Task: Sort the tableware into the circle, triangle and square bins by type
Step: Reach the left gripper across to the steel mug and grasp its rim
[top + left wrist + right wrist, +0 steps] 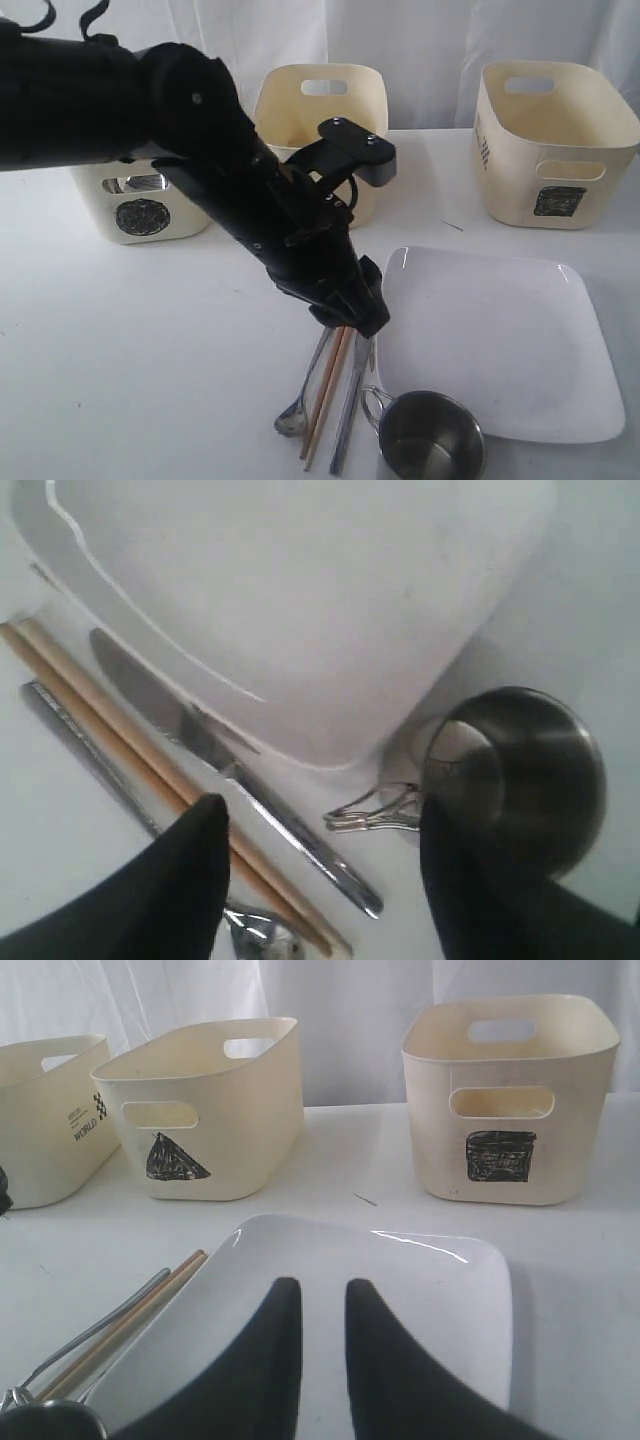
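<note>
My left gripper [325, 810] is open, hanging low over the cutlery with nothing between its fingers. Under it lie the steel knife [230, 765], the wooden chopsticks [110, 720] and the steel spoon [85, 748], side by side beside the white square plate [490, 340]. A steel mug [430, 438] stands at the plate's near corner, its handle towards the knife. The circle bin [140, 215], triangle bin [200, 1110] and square bin [510, 1090] stand along the back. My right gripper [322, 1295] waits short of the plate [420, 1290], fingers close together and holding nothing. No bowl shows.
Something shiny shows through the circle bin's handle cut-out [135, 184]. The left arm [250, 200] stretches across the middle and hides part of the triangle bin [320, 110]. Bare white table lies at the front left.
</note>
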You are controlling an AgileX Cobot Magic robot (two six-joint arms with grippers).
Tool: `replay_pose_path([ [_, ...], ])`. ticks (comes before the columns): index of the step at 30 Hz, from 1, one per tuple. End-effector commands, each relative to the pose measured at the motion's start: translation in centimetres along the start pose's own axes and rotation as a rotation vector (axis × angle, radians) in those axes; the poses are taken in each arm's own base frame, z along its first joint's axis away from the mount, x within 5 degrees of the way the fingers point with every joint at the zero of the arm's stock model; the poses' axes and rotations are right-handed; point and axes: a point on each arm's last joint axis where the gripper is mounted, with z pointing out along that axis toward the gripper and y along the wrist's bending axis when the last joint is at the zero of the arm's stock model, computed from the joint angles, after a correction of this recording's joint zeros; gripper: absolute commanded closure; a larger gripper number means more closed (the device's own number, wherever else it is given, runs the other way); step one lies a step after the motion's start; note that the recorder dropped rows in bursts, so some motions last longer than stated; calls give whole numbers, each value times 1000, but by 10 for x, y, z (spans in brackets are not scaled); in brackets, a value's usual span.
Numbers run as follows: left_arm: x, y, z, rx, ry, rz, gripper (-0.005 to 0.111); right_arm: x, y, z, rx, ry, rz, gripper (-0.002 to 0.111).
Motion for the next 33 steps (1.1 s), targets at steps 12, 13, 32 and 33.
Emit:
replay_pose_path([
  [12, -14, -18, 19, 196, 139, 129, 46, 1, 0, 0, 3, -4, -1, 92],
  [13, -13, -16, 22, 185, 143, 133, 46, 1, 0, 0, 3, -4, -1, 92],
  [32, -10, -12, 66, 156, 154, 160, 46, 1, 0, 0, 3, -4, 33, 92],
  [33, -10, -12, 66, 154, 150, 165, 46, 1, 0, 0, 3, -4, 33, 92],
])
